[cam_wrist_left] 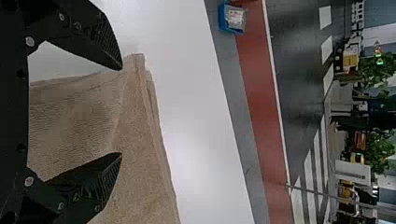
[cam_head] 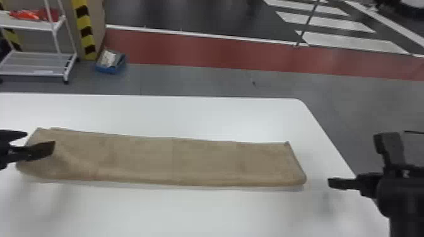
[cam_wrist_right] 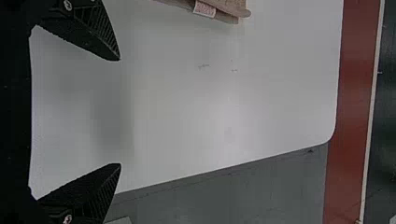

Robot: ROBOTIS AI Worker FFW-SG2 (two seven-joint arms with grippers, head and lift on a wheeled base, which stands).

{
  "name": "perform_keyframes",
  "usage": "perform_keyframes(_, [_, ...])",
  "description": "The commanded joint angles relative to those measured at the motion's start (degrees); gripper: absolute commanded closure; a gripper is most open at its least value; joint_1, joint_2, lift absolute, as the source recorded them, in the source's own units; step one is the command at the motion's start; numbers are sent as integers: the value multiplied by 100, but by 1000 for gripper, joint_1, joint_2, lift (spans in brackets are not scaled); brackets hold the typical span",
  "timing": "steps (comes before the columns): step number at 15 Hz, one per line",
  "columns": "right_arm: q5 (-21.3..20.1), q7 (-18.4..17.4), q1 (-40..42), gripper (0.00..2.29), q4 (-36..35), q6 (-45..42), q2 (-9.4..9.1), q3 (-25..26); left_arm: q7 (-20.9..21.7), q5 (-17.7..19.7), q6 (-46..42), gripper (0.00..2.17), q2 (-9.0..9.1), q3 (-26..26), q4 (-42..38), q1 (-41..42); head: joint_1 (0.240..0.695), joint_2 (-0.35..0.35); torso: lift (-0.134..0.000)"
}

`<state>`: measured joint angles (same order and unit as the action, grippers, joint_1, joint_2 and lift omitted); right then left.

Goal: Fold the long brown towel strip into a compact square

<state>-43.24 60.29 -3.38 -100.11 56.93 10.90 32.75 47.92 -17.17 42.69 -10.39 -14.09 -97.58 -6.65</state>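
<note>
Well, left gripper: my fingers gape wide.
Right gripper: mine spread wide too.
Brown towel: lengthwise on the table, one end beneath my left fingers, the other near my right.

I log my left gripper as black, with tapering fingers, fine ridges on them, silvery round screws behind them. Right gripper matches; behind its fingers, rounded black housing.
</note>
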Motion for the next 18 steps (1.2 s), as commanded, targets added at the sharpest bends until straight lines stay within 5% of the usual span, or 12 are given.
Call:
perform_keyframes(1, [0,0,30,70,0,-1,0,30,-55,12,192,221,63,73,-25,-100,695,-238,-125])
perform_keyframes(8, [9,0,92,70,-53,-1,-26,56,-916,-436,509,306,160,653,529,-750,695,-252,-125])
perform_keyframes(18, [35,0,136,70,-18,-142,9,100,-960,-735,807,626,81,609,1135,-1093,695,-225,-125])
